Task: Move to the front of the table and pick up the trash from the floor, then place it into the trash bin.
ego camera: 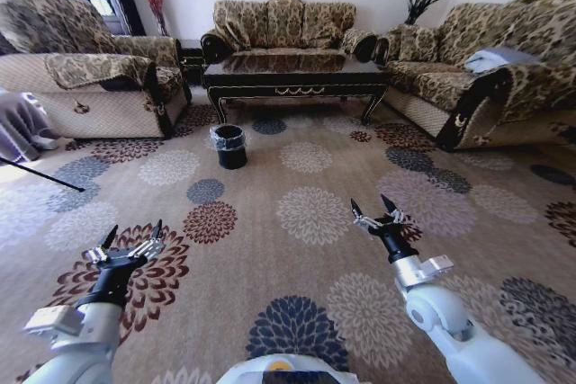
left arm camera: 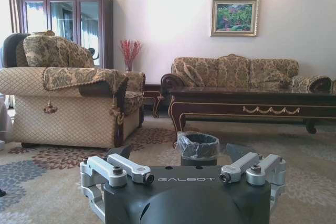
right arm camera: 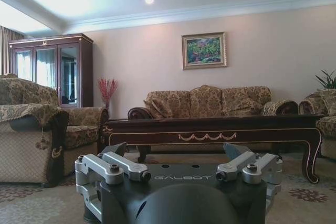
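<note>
1. Your left gripper (ego camera: 132, 240) hovers over the carpet (ego camera: 297, 258) at lower left, fingers spread wide, holding nothing.
2. Your right gripper (ego camera: 376, 209) hovers at lower right of centre, equally spread and empty.
3. Trash bin (ego camera: 229, 146) stands left of centre, just before the table (ego camera: 297, 78) at upper centre.
</note>
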Tool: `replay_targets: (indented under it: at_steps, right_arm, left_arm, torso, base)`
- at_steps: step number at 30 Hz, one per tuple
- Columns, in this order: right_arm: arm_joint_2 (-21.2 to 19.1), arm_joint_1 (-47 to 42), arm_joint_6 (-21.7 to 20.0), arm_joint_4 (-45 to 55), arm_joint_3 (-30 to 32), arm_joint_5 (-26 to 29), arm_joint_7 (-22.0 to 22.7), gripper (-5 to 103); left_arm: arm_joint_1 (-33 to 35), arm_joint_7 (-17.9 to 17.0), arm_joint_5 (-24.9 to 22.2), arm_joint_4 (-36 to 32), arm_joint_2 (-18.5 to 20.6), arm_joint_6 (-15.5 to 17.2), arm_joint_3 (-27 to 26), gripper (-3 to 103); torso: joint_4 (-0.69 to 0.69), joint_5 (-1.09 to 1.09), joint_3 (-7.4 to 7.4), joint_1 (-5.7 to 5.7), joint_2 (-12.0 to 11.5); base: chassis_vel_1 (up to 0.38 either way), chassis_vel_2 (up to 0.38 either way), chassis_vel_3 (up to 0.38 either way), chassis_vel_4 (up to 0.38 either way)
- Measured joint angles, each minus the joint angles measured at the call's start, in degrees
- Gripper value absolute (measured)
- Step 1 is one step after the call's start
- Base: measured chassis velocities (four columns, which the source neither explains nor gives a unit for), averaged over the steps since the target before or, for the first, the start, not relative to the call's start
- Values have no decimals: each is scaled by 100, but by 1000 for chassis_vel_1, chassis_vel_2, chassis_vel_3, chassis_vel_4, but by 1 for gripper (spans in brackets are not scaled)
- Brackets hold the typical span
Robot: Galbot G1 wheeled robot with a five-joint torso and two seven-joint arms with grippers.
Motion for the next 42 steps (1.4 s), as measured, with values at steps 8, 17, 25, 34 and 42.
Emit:
replay_targets:
  at_steps: [8, 17, 25, 34, 42]
  right_arm:
    - [38, -127, 7, 99, 68, 11, 4, 100]
    - [61, -170, 41, 153, 119, -30, 78, 100]
    - [77, -214, 63, 121, 152, -109, 95, 100]
    - [73, -181, 68, 103, 154, -147, 137, 100]
    - [56, -162, 65, 96, 164, -172, 138, 100]
  left_arm:
    - [34, 4, 0, 0, -33, -3, -21, 100]
    - [56, 2, 0, 0, -47, -3, -21, 100]
    - [51, -192, -35, 0, -51, 136, -16, 100]
    - [24, -247, -63, 0, 51, 267, -40, 100]
    - [-46, -323, -94, 0, 128, 359, -53, 100]
  torso:
    - [-1, 0, -2, -2, 0]
    - [-1, 0, -1, -1, 0]
    - [-2, 0, -2, -3, 0]
    - [-1, 0, -2, -3, 0]
    - [-1, 0, -2, -3, 0]
  base:
    - [0, 0, 0, 0]
    - [-58, 60, 61, -57]
    - [-14, 29, 23, -19]
    - [0, 0, 0, 0]
    - [0, 0, 0, 0]
